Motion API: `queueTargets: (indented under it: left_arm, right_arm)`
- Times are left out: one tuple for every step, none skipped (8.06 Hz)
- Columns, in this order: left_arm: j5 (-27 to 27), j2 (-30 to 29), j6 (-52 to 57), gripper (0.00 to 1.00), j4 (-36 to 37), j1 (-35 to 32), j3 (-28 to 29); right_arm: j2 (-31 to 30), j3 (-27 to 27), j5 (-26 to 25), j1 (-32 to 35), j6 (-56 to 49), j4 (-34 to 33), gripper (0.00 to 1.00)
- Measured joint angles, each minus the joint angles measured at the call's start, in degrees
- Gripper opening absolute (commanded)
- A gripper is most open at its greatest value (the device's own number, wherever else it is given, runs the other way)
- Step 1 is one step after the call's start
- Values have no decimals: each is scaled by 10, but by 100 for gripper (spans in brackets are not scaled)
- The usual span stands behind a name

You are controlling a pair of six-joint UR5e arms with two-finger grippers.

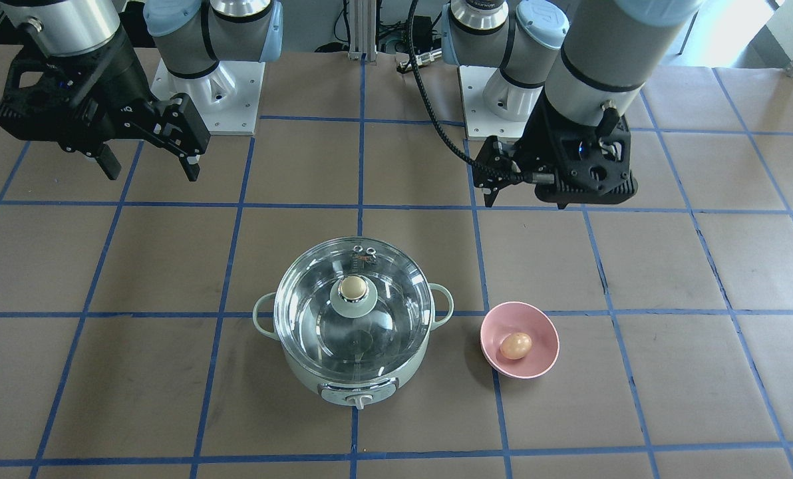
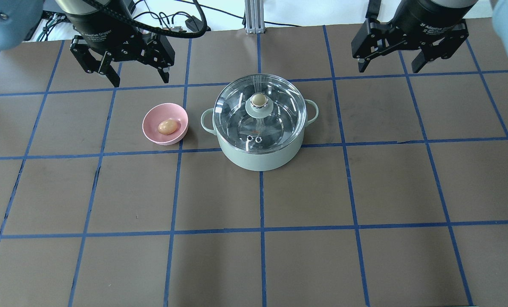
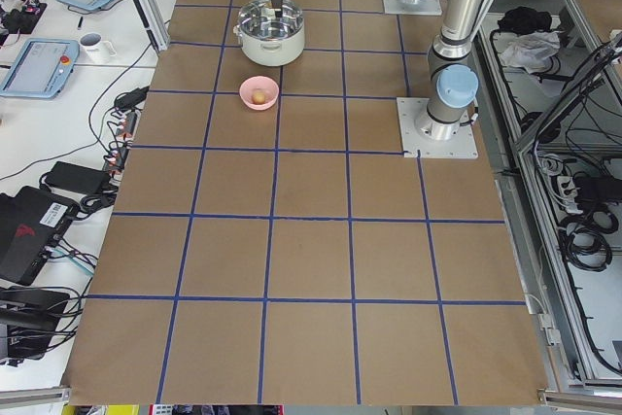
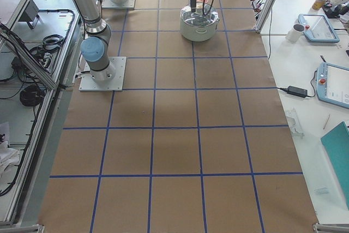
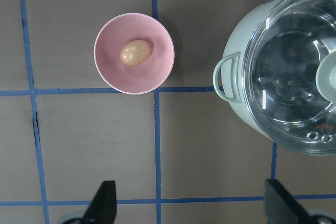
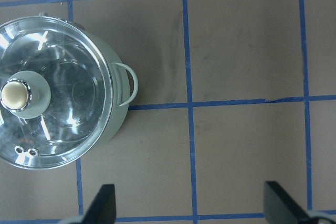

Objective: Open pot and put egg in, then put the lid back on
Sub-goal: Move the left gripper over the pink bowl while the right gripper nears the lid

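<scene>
The left gripper (image 2: 140,81) hung above the desk (image 2: 365,192) on the robot's left side. Its fingers were spread wide and nothing was between them. The left wrist view showed both fingertips clear of every object.

The pink bowl (image 2: 154,115) stood on the desk, on the operators' side of this gripper. The egg (image 2: 168,126) lay in the bottom of the bowl.

The pot (image 2: 258,160) stood upright just to the right of the bowl, close to it but not touching. It was nearer the operators' edge of the desk than the robot's edge, with its dial turned toward the operators' edge. The lid (image 2: 279,115) was seated level on the pot rim, its knob (image 2: 258,99) pointing up. The pot was closed.

The right gripper (image 2: 388,68) hung above the desk to the right of the pot, well apart from it. Its fingers were also spread wide and held nothing.
</scene>
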Motion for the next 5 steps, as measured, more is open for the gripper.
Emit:
queueTargets:
  left_arm:
    - [1,-25,27,100,28,7,-9]
    - [0,-47,46,100,60,15,-21]
    - [0,-68,54,100,86,20,-32]
    - [0,-91,59,100,106,23,-41]
    - [3,-115,76,100,130,27,-48]
  right_arm:
    - [7,0,1,0,1,-2,100]
    - [15,-1,1,1,2,-1,100]
    - [24,-1,0,1,2,-6,100]
    - [34,-1,1,1,2,-34,100]
    - [46,-1,3,4,3,-68,100]
